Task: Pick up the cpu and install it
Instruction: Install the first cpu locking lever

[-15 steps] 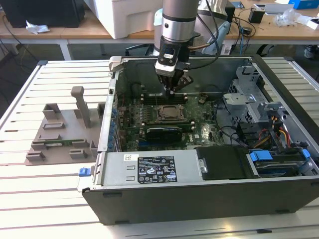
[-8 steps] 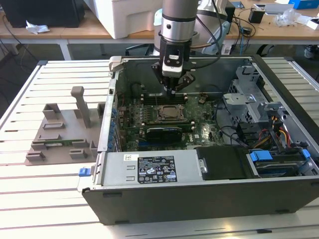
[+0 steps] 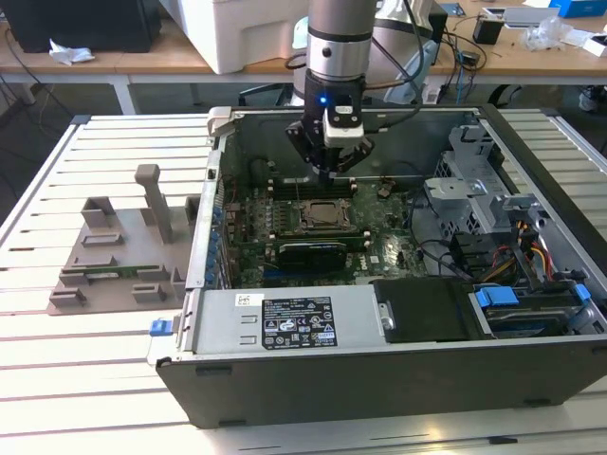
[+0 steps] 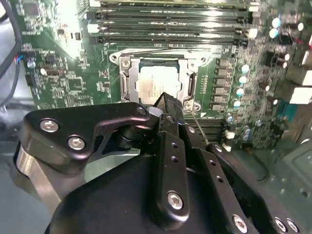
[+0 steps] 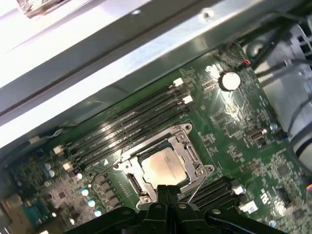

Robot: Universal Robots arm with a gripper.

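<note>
Black finger links of my gripper [image 4: 165, 100] crowd the foreground in both wrist views. The two fingertips [image 5: 162, 197] are pressed together, clenched on nothing. Right below their tips lies the cpu [image 5: 163, 168], a small square chip with a pale metal top. It sits flat inside the socket frame [image 4: 124, 85] on the green motherboard [image 4: 58, 73]. My hand hangs above it and does not grasp it, and in the exterior view the closed tips stand clear of the board. Just beyond the socket from my fingers run the long black memory slots [image 5: 126, 126], lying side by side. More slots lie on the near side of the socket, partly hidden under my hand. Farther off across the board a round silver coin battery [image 5: 229, 80] lies flat in its holder. All of this lies within the open computer case [image 3: 379, 353], which rests on its side on a slatted white table [image 3: 57, 379]. Well off to one side of my hand, outside the case, a grey fixture [image 3: 123, 246] stands on the same table.
</note>
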